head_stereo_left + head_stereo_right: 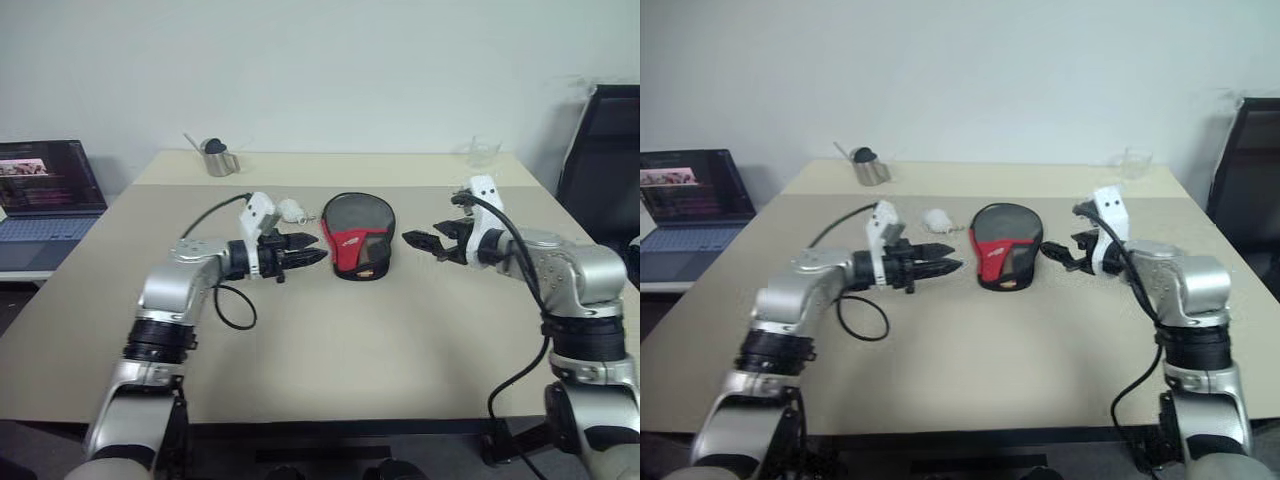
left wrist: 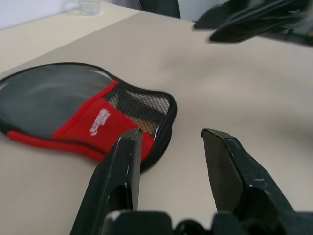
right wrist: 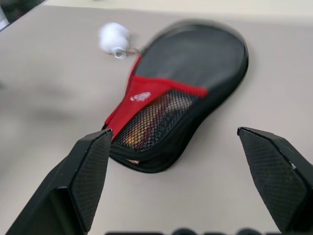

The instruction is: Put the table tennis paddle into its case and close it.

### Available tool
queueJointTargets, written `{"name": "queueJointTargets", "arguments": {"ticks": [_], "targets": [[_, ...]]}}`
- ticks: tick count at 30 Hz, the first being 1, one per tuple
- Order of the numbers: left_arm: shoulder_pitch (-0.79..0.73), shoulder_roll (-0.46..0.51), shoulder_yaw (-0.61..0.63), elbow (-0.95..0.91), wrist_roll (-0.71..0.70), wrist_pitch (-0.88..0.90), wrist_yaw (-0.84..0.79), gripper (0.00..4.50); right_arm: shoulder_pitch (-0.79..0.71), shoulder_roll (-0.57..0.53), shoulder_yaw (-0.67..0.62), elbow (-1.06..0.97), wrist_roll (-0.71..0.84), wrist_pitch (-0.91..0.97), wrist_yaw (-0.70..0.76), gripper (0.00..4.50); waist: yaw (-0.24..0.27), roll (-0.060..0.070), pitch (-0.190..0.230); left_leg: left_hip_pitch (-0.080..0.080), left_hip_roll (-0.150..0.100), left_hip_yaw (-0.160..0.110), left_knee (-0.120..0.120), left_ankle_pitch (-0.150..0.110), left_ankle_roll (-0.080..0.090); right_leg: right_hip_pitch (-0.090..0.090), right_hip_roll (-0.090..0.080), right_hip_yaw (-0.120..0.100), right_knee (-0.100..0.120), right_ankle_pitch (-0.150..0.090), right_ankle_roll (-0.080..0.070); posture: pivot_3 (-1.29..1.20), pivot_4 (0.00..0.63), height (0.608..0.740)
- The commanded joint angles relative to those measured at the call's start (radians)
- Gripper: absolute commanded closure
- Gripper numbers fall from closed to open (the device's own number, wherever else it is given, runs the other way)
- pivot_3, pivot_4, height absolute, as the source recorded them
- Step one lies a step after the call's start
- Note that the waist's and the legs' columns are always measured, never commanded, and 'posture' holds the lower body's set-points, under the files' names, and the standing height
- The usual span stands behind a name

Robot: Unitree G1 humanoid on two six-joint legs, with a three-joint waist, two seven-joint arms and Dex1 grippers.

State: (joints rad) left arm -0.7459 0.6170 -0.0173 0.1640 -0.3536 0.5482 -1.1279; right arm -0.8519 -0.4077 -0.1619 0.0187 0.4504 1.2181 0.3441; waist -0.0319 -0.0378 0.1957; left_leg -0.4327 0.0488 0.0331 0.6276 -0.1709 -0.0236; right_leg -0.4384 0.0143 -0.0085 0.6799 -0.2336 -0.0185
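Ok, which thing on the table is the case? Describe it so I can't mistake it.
On the beige table, look midway between the left gripper and the right gripper, both open and clear of it. The case lies flat there: paddle-shaped, black fabric with a red band, white logo and mesh pocket, unlike the small white ball beside it.

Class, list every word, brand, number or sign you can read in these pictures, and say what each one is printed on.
None can be read.
White logo on the red part of the case: too blurred to read.
Laptop screen: text too small to read.
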Motion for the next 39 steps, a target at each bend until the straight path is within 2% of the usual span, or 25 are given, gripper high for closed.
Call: {"name": "queueJointTargets", "arguments": {"ticks": [1,8,16,25,32,39], "targets": [[0.036,0.052,0.021,-0.091,-0.034,0.026,-0.03,2.4,-0.05,0.06,-0.054,0.083,-0.038,-0.006,-0.109,0.0,0.004,0.0,0.0,-0.001,0.0,0.0,0.0,0.0,0.0,0.0,0.0,0.0,-0.001,0.0,0.0,0.0,0.15,0.74],[0.088,0.079,0.041,-0.165,-0.049,0.065,0.02,2.4,-0.134,0.186,-0.064,0.313,-0.108,-0.147,-0.24,0.0,0.003,0.0,0.0,-0.001,0.0,0.0,0.0,0.0,0.001,-0.001,0.0,0.0,0.0,0.0,0.001,0.0,0.15,0.74],[0.139,0.121,0.066,-0.226,-0.058,0.1,0.073,2.4,-0.166,0.217,-0.068,0.523,-0.134,-0.247,-0.262,0.0,-0.001,0.0,0.0,-0.001,0.0,0.0,0.0,0.0,0.001,-0.001,0.0,0.0,-0.001,0.0,0.001,0.0,0.15,0.74],[0.16,0.134,0.096,-0.272,-0.094,0.136,0.109,2.4,-0.143,0.253,-0.022,0.56,-0.144,-0.242,-0.212,0.0,-0.002,0.0,0.0,-0.001,0.001,0.0,0.0,0.0,0.001,-0.001,0.0,0.0,0.0,0.0,0.001,0.0,0.15,0.74],[0.183,0.146,0.103,-0.288,-0.101,0.141,0.131,2.4,-0.192,0.239,-0.074,0.562,-0.117,-0.237,-0.206,0.0,-0.002,0.0,0.0,-0.001,0.001,0.0,0.0,0.0,0.001,-0.001,0.0,0.0,0.0,0.0,0.001,0.0,0.15,0.74],[0.185,0.145,0.102,-0.291,-0.102,0.138,0.143,2.4,-0.221,0.27,-0.05,0.573,-0.105,-0.23,-0.165,0.0,-0.003,0.0,0.0,-0.001,0.001,0.0,-0.001,0.0,0.001,-0.001,0.0,0.0,0.0,0.0,0.001,0.0,0.15,0.74]]}}
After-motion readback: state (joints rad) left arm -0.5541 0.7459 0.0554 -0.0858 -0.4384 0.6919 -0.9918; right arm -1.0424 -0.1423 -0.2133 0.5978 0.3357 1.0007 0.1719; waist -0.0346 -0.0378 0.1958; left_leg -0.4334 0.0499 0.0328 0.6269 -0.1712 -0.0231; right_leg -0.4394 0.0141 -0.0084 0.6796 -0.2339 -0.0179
